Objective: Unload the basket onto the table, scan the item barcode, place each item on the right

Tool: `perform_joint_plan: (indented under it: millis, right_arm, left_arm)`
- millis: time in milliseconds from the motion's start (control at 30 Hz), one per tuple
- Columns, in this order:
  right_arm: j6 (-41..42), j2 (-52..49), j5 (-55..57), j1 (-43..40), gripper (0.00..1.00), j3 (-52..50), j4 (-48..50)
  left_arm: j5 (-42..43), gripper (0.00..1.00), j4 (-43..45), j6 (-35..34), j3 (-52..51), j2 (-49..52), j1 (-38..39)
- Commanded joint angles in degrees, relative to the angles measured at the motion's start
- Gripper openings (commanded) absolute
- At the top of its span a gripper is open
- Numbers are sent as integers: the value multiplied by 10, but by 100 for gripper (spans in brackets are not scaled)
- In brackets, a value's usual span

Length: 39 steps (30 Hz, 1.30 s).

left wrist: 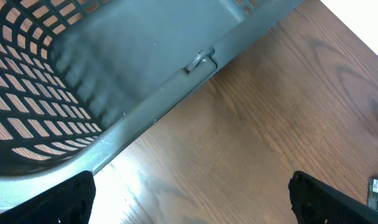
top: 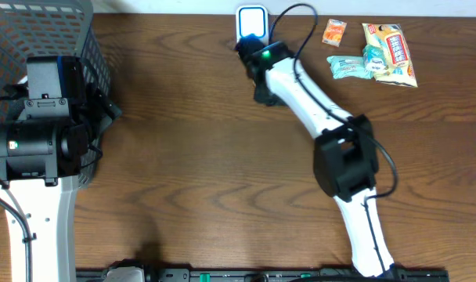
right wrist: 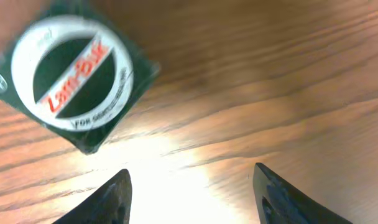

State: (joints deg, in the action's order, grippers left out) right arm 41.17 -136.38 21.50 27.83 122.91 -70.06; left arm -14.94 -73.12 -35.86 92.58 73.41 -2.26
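A dark green square packet (right wrist: 74, 81) with a white ring and red lettering lies flat on the wooden table, up and to the left in the right wrist view. My right gripper (right wrist: 191, 169) hovers over bare wood beside it, its jaws apart with nothing between them. From overhead, the right arm reaches to the far middle of the table, just in front of a white and blue scanner (top: 252, 22). My left gripper (left wrist: 190, 180) hangs wide open over bare table next to a grey basket (left wrist: 145, 56).
The grey mesh basket (top: 34, 31) fills the far left corner. Three snack packets lie at the far right: an orange one (top: 334, 32), a yellow one (top: 391, 51) and a pale green one (top: 349, 66). A black cable arcs above the right arm.
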Motion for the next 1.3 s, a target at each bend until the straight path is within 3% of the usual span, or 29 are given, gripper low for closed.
perform_joint_plan:
  millis: [0, 133, 233, 400, 533, 800, 1067, 1267]
  right_arm:
    - [-14, 39, -40, -16, 62, 0, 24]
    - [-14, 31, -129, -20, 65, 0, 118]
    - [-9, 13, -131, -17, 60, 0, 182]
    - [12, -24, -114, -7, 65, 0, 233]
    - [71, -51, -90, -7, 65, 0, 212]
    - [70, -73, -55, -8, 64, 0, 153]
    - [23, -64, -45, -18, 71, 0, 31]
    - [-16, -30, 45, -27, 76, 0, -53]
  left_arm:
    - [-6, 97, -2, -2, 3, 0, -4]
    - [-6, 98, -2, -2, 3, 0, -4]
    - [-6, 98, -2, -2, 3, 0, -4]
    - [-6, 98, -2, -2, 3, 0, -4]
    - [-6, 98, -2, -2, 3, 0, -4]
    - [-6, 98, -2, -2, 3, 0, -4]
    - [-6, 98, -2, -2, 3, 0, -4]
    - [-6, 98, -2, -2, 3, 0, -4]
